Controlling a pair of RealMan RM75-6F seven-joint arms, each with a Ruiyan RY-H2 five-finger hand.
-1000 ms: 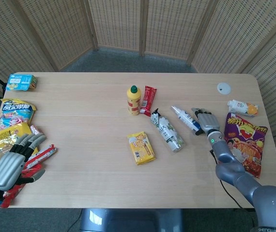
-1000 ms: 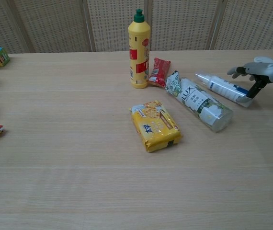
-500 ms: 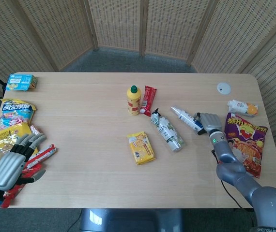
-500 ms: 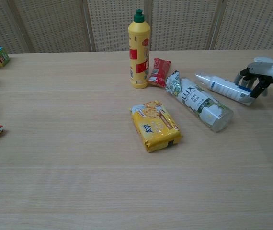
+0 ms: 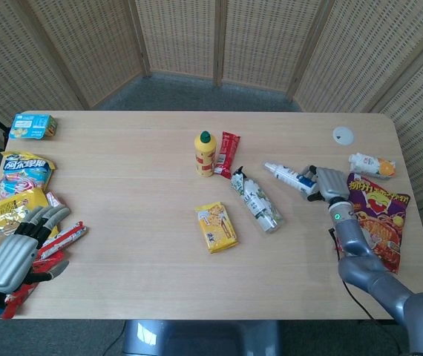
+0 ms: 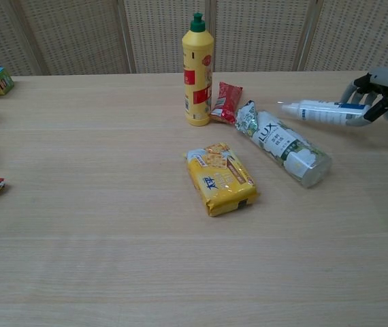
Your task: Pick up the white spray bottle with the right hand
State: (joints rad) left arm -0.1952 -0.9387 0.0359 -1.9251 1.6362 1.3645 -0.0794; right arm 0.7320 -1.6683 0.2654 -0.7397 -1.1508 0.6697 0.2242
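Note:
The white spray bottle (image 5: 289, 177) (image 6: 320, 111) hangs lying sideways just above the table, its clear cap pointing left. My right hand (image 5: 326, 182) (image 6: 376, 95) grips its base end, fingers wrapped around it, at the table's right side. My left hand (image 5: 20, 248) hovers over the table's front left corner, fingers spread and holding nothing; the chest view does not show it.
A LUX refill pack (image 5: 256, 202) (image 6: 281, 143) lies just left of the bottle. A yellow bottle (image 5: 205, 153) and a red sachet (image 5: 228, 154) stand further left, a yellow snack pack (image 5: 216, 227) in front. A purple chip bag (image 5: 377, 219) lies beside my right forearm. Snack bags (image 5: 23, 194) crowd the left edge.
My right hand closed around the white spray bottle and lifted it off the table, drawing it slightly right and up. The left hand has not moved.

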